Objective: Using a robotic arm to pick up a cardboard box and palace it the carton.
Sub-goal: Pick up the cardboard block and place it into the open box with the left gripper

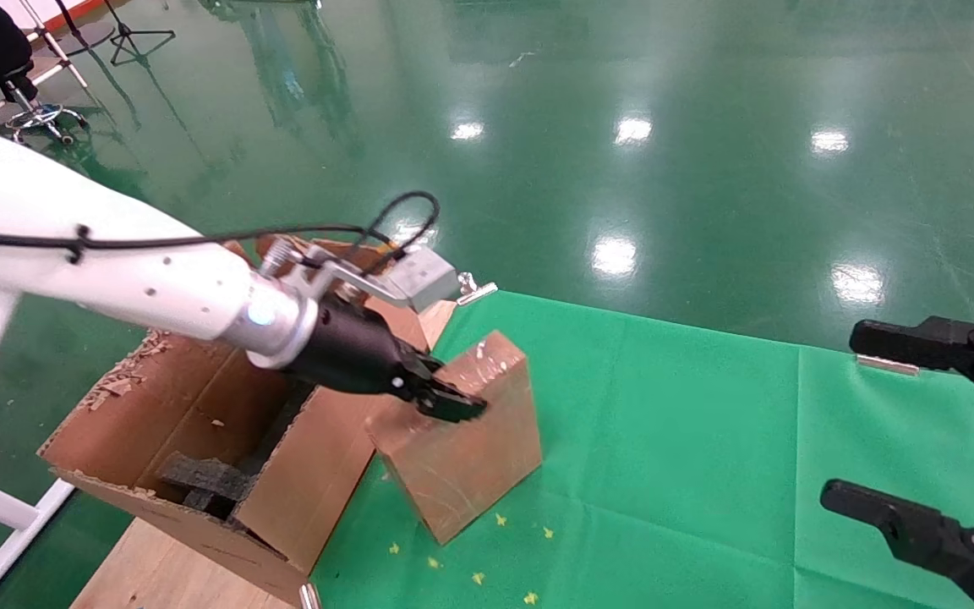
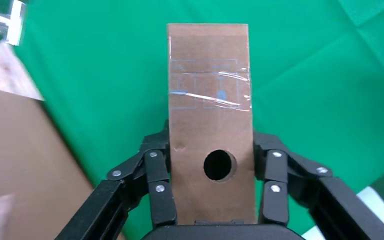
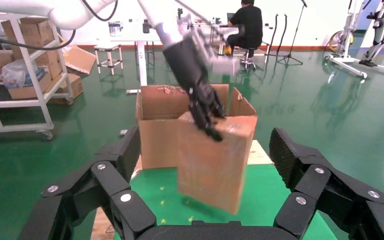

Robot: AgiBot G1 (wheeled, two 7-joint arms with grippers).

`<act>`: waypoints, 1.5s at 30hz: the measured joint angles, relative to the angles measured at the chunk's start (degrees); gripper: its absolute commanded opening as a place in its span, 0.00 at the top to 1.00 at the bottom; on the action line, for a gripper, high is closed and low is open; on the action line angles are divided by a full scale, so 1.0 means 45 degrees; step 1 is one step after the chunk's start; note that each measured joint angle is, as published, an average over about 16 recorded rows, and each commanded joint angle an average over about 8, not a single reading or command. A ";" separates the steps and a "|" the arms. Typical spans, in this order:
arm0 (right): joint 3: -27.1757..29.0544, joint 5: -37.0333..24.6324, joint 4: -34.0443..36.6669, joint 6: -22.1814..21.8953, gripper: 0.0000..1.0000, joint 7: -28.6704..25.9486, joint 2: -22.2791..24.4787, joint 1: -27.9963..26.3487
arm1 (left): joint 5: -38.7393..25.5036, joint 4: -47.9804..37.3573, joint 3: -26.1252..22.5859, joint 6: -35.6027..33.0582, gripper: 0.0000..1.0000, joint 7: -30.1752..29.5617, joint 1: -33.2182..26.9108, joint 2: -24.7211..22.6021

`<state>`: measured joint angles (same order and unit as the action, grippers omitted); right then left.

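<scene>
Left wrist view alone shows the cardboard box's (image 2: 211, 125) hole.

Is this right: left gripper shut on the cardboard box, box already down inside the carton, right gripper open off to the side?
Not quite. The left gripper is shut on the cardboard box, but the head view shows the box outside the carton, beside it over the green cloth. The right gripper is open at the side.

1 cardboard box (image 1: 462, 440), 1 carton (image 1: 199, 440), 2 grippers: left (image 1: 453, 404), right (image 1: 918, 431).
</scene>
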<state>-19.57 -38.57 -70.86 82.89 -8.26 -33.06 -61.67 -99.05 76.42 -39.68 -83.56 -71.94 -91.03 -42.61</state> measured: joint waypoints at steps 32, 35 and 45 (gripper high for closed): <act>-0.0001 0.0001 0.0000 0.0000 0.00 0.0000 0.0000 0.0000 | -0.0489 -0.5182 0.1627 0.2178 1.00 0.5466 -0.0587 0.3885; -0.0001 0.0001 0.0000 0.0000 0.00 0.0000 0.0000 0.0000 | -0.0706 -0.5839 0.1555 0.2617 1.00 0.5772 -0.0347 0.3889; -0.0001 0.0001 0.0000 0.0000 0.00 0.0001 0.0000 0.0000 | -0.2290 -0.7492 0.1065 0.4252 1.00 0.5690 -0.0134 0.3213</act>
<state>-19.58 -38.57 -70.86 82.88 -8.26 -33.06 -61.67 -109.36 42.70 -34.88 -64.43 -46.33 -91.64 -28.15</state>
